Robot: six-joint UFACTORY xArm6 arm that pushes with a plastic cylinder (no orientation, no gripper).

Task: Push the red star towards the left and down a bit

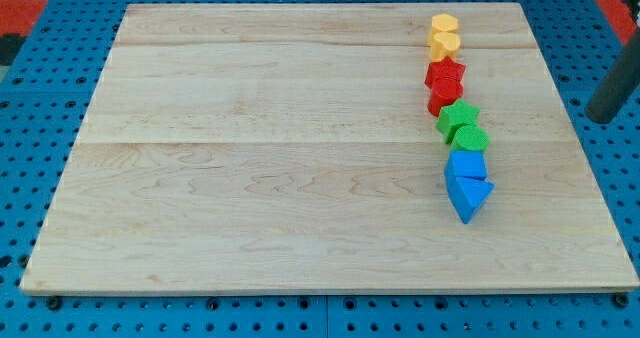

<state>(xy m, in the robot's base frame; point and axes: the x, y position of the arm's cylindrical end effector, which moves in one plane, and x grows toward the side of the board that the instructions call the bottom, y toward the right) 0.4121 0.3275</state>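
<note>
The red star (446,75) lies on the wooden board (250,158) near its upper right, in a column of blocks. Just below it and touching it is a second red block (441,99). My tip (601,117) is the lower end of a dark rod at the view's right edge. It is off the board, over the blue pegboard, well to the right of the red star and slightly below it. It touches no block.
The column also holds two yellow blocks (444,35) above the red star. Below the reds come a green star (459,115), another green block (468,136), a blue block (466,165) and a blue triangle (470,196). A blue pegboard (30,128) surrounds the board.
</note>
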